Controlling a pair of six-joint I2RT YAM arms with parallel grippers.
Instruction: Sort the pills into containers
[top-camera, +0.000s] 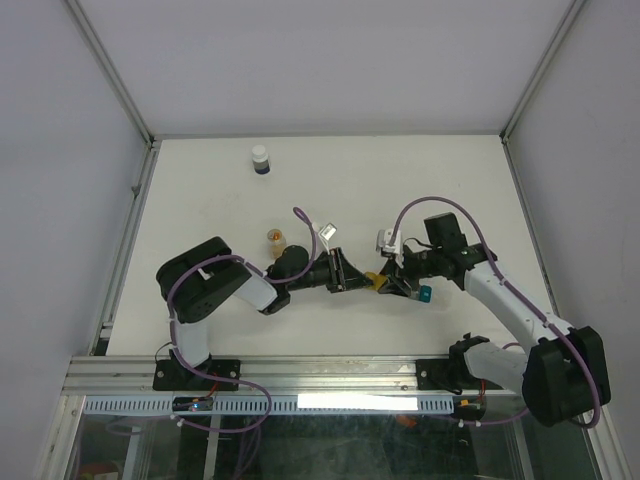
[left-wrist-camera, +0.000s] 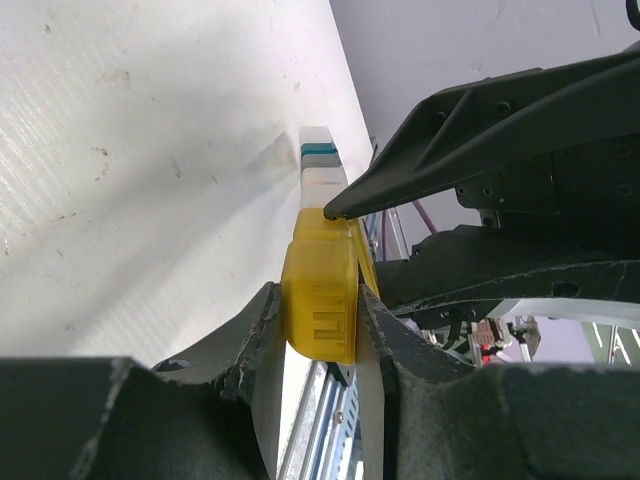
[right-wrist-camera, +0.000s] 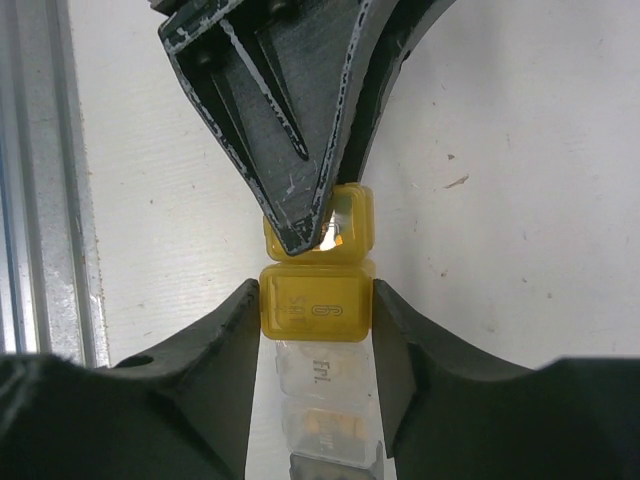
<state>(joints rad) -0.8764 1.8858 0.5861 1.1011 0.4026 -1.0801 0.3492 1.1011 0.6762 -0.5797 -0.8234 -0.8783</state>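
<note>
The containers form a short row: a yellow one at the left end, clear ones after it and a teal one at the right end. My left gripper is shut on the yellow container from the left. My right gripper is closed on the same yellow container from the right, its pads touching both sides. The two grippers meet tip to tip. Small orange pills show inside one clear box. The teal box lies beyond the clear ones.
A small amber vial stands just behind my left arm. At the back left of the table is a white bottle with a dark blue band. The metal rail runs along the near edge.
</note>
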